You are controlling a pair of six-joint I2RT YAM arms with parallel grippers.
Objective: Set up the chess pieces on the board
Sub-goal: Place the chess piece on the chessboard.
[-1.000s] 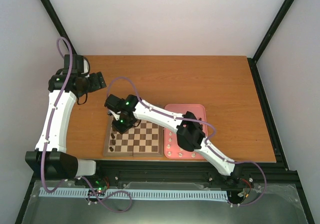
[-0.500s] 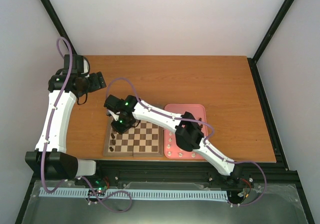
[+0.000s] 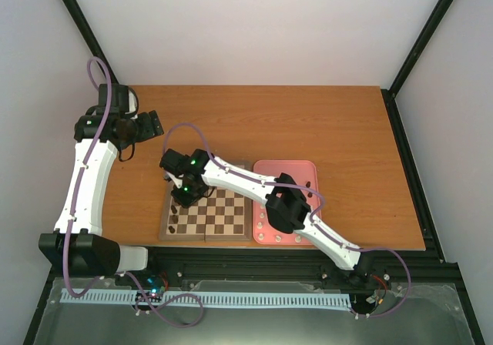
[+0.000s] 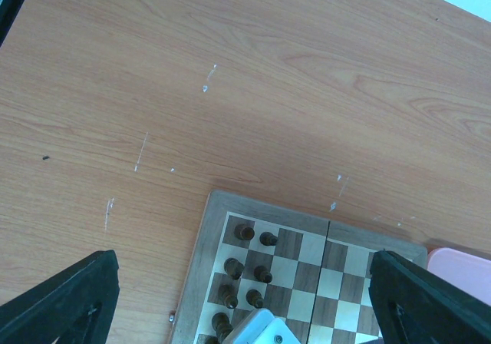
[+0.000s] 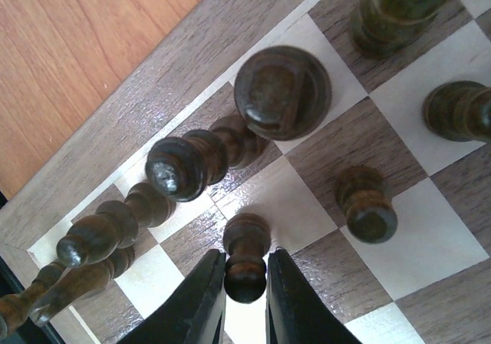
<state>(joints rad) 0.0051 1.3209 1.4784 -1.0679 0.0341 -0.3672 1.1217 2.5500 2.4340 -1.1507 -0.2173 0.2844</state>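
Right wrist view: the right tool [image 5: 245, 266] sits narrow around a dark pawn [image 5: 247, 233] standing on the board [image 5: 192, 48], fronting the back-row pieces [image 5: 282, 90]. I cannot tell whether it grips. The left tool [image 3: 152, 123] hangs wide, out of the way.

board [image 3: 223, 220]: lies flat | dark pieces [image 5: 282, 90]: upright along its left edge | dark pawn [image 5: 245, 261]: upright beside them
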